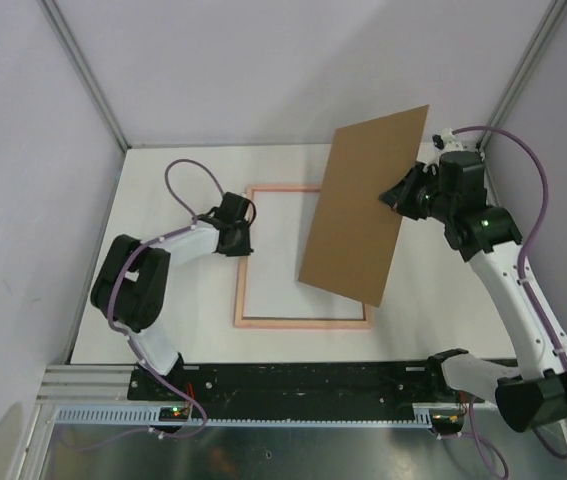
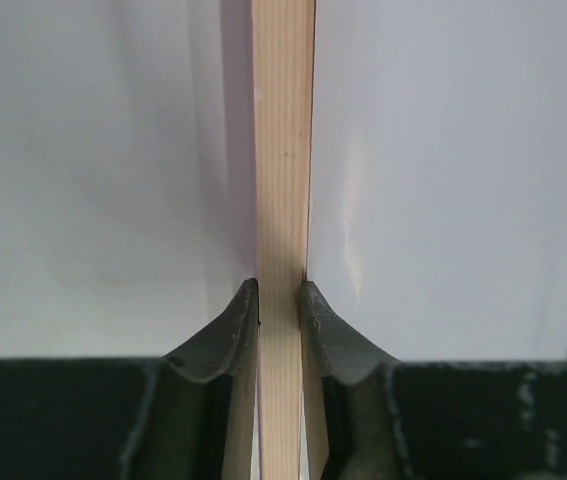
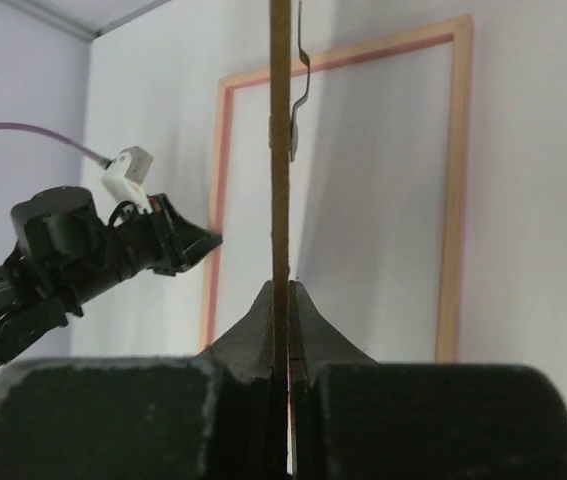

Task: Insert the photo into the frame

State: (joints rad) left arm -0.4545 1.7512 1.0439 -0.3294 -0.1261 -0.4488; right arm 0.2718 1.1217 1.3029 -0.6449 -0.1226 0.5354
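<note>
1. Frame [image 1: 303, 322] of pale pink wood lies flat on the white table [image 1: 163, 300], about mid-table. Its long rails run near to far, and white shows inside them.
2. Left gripper [image 1: 239, 238] reaches in from the left to the frame's left rail, on the far half of that rail.
3. In the left wrist view the rail [image 2: 283, 150] runs straight up between the gripper's [image 2: 281, 295] two dark fingers [image 2: 228, 335]. Their tips press against both sides of the rail, so the narrow gap between them is filled and they are clamped on it.
4. Right of centre, a plain brown backing board [image 1: 363, 210] is raised and tilted. From above it covers the frame's right rail and far right corner. Whether its near edge rests on the frame cannot be told.
5. Right gripper [image 1: 400, 195] meets the board at its right edge, toward the far end.
6. The right wrist view shows the board [image 3: 280, 150] edge-on as a thin upright strip. The gripper's [image 3: 281, 290] fingers [image 3: 253, 335] are drawn together and pinch it.
7. A small metal clip [image 3: 298, 90] stands off the board's right face.
8. Beyond the board lies the frame [image 3: 453, 200], with the left gripper [image 3: 178, 245] at its left rail.
</note>
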